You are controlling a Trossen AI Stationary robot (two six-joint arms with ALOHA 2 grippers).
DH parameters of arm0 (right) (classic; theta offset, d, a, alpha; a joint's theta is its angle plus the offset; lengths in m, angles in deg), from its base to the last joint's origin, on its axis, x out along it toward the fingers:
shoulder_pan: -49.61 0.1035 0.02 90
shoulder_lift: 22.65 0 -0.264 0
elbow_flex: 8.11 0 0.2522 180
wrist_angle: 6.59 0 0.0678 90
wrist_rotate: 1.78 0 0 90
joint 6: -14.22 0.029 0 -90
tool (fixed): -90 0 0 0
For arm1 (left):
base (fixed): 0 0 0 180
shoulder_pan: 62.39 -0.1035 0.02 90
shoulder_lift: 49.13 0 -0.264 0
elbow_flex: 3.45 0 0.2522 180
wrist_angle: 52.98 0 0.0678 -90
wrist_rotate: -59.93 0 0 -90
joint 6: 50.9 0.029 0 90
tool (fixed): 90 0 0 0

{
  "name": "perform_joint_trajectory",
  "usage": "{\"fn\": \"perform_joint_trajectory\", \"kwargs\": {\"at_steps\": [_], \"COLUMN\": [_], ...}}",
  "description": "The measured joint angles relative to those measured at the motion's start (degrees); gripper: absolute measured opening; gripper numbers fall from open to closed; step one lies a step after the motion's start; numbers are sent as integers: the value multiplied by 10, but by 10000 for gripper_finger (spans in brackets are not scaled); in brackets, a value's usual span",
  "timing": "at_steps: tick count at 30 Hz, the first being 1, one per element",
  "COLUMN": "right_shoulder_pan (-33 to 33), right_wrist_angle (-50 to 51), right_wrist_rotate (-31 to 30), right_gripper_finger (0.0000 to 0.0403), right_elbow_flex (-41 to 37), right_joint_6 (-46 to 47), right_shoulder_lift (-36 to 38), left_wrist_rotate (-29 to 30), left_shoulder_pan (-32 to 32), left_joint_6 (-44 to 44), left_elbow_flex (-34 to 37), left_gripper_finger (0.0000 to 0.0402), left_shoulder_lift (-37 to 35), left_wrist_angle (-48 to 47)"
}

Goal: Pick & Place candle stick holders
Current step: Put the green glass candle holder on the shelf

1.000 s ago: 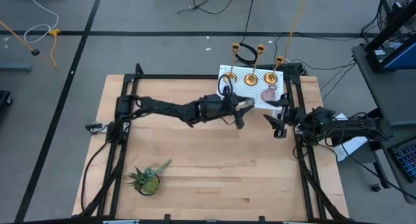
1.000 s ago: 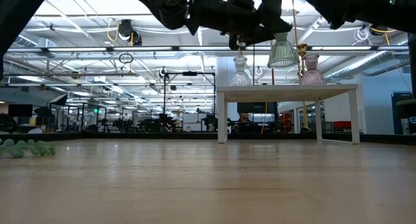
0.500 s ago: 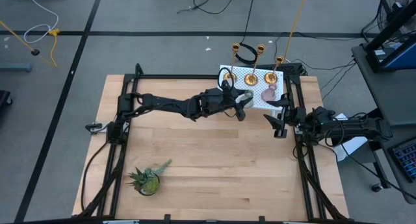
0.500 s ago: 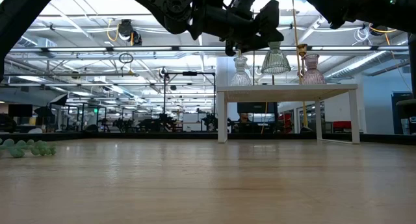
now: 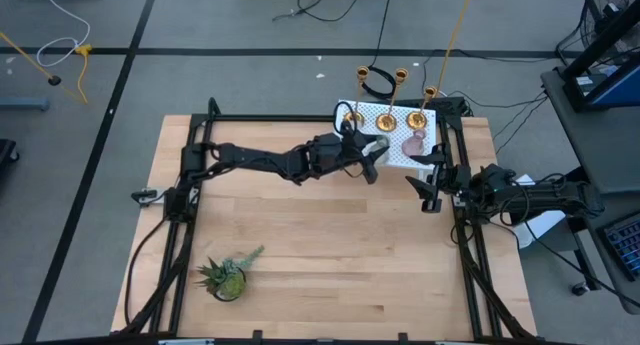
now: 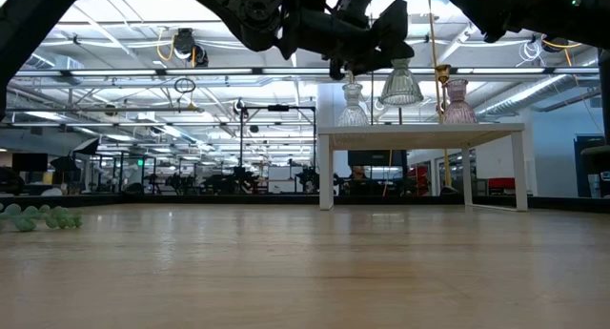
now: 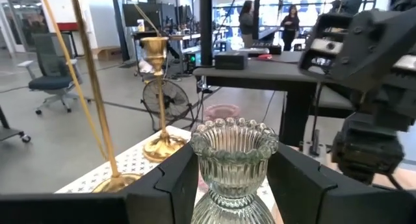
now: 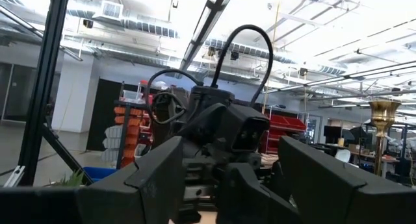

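White stand [image 5: 395,137] is crowded: left gripper [image 7: 231,185], clamped on greenish glass holder [image 7: 233,160], could clip brass holders [image 7: 158,100] when lowering; right gripper [image 5: 425,190] waits, fingers apart.

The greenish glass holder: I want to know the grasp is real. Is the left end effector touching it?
Touching. The left wrist view shows the left end effector with both dark fingers pressed against the sides of the greenish glass holder.

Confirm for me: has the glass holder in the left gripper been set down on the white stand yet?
No, in the low view the greenish glass holder hangs upright in the left gripper, clear above the white stand.
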Motion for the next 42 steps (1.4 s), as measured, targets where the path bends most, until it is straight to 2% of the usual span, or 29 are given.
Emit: {"fn": "perform_joint_trajectory", "kwargs": {"at_steps": [5, 9, 18, 30, 35, 42], "right_shoulder_pan": [0, 0, 0, 0, 0, 0], "right_wrist_angle": [0, -1, -6, 4, 55, 151], "right_wrist_rotate": [0, 0, -2, -2, -2, -5], "right_gripper_finger": [247, 247, 247, 247, 247, 247], "right_elbow_flex": [0, 0, 0, 0, 0, 0], "right_joint_6": [0, 0, 0, 0, 4, 56], "right_shoulder_lift": [0, 0, 0, 0, 0, 0], "left_wrist_rotate": [0, -29, -54, -55, -55, -55], "left_shoulder_pan": [-7, -14, -25, -33, -19, -2], "left_joint_6": [0, -10, -13, -14, -9, 3], "left_elbow_flex": [0, 0, -28, -49, -49, -49], "left_gripper_finger": [172, 172, 172, 172, 172, 172], "left_shoulder_lift": [0, 0, 40, 42, 42, 41], "left_wrist_angle": [7, 13, 33, -45, -45, -43]}}
